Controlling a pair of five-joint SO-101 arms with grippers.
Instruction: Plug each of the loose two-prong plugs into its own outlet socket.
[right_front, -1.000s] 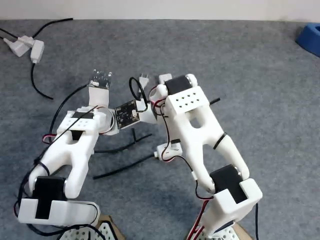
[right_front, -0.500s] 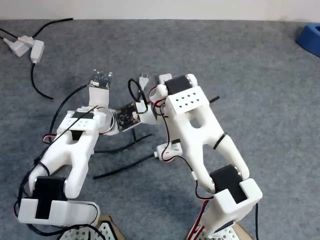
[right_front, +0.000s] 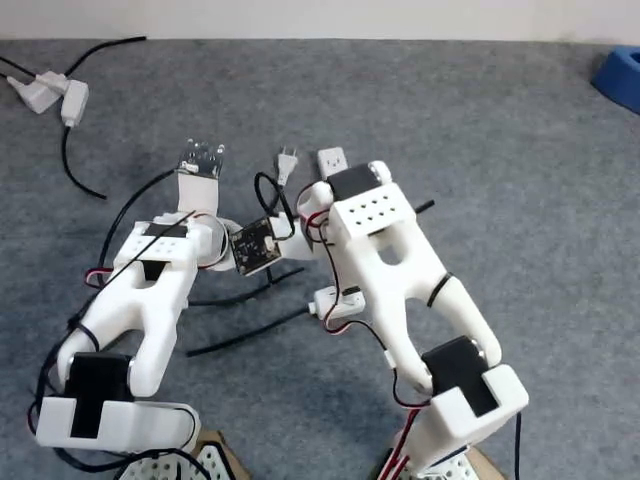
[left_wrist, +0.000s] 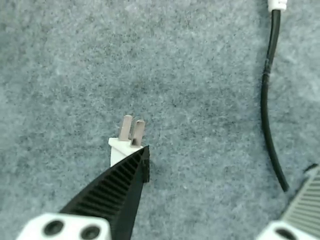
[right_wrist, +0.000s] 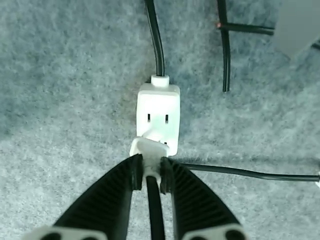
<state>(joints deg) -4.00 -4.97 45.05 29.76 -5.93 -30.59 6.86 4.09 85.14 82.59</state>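
In the right wrist view my right gripper (right_wrist: 148, 162) is shut on a white two-prong plug (right_wrist: 147, 148), whose black cord runs back between the fingers. The plug's front sits at the near edge of a white outlet socket (right_wrist: 159, 112) lying on the grey carpet, slots facing up. From above, that plug (right_front: 287, 158) and socket (right_front: 332, 160) lie under the right gripper. My left gripper (left_wrist: 227, 162) is open. A second white plug (left_wrist: 125, 140), prongs forward, rests against the tip of its black finger (left_wrist: 120, 185). In the high view the left gripper (right_front: 200, 160) hovers left of the socket.
Two more white connectors (right_front: 50, 93) with black cords lie at the far left corner. A blue object (right_front: 620, 75) sits at the far right edge. Loose black cable pieces (right_front: 245, 335) lie between the arms. A black cord (left_wrist: 270, 100) runs near the left gripper.
The right arm has lowered a little, uncovering more of another white socket. Its wrist camera board and the cord loop shifted with it. The left arm has stayed still.
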